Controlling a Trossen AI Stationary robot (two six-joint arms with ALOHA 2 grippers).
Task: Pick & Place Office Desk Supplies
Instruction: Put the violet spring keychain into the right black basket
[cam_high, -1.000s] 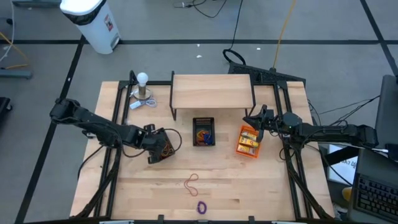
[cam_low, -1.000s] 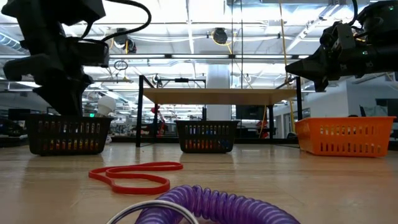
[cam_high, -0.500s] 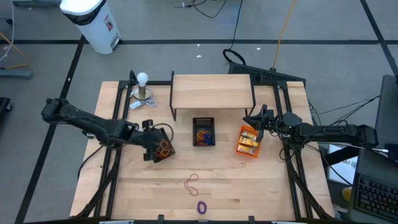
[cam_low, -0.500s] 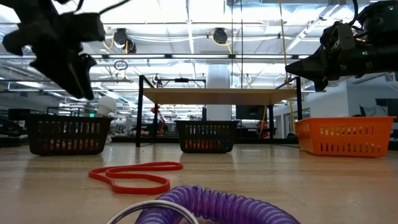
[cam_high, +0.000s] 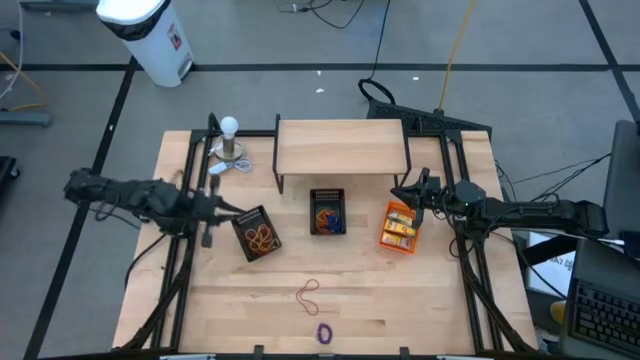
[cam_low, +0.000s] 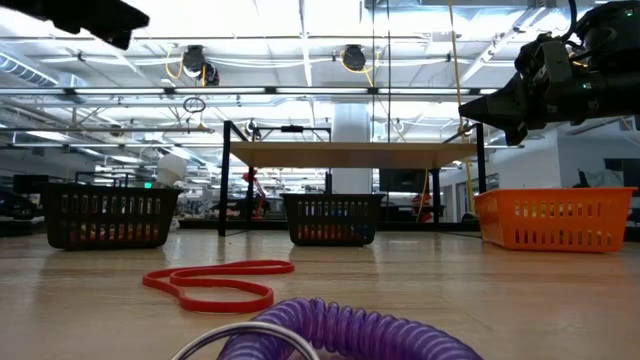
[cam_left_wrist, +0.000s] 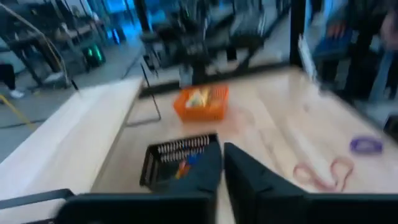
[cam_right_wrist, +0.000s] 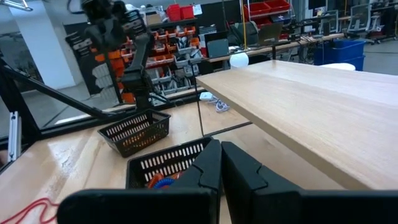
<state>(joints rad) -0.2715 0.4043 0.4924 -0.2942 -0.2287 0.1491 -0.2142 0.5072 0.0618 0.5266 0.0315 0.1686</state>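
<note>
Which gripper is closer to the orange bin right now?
The right. The right gripper hovers just above the orange bin's rim; the left gripper is across the table, beyond both black bins.

A thin red rubber band (cam_high: 308, 293) lies flat on the worktop in a loose figure-eight. Just in front of it sits a small purple coiled ring (cam_high: 323, 333). Orange rubber bands (cam_high: 262, 238) lie tangled together, and yellow packets (cam_high: 400, 226) lie stacked well apart to their right.

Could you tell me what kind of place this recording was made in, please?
Probably a robotics lab in a large industrial workshop: a wooden table on a bare grey floor, ceiling strip lights and rows of benches behind, and shelving with red storage bins.
</note>
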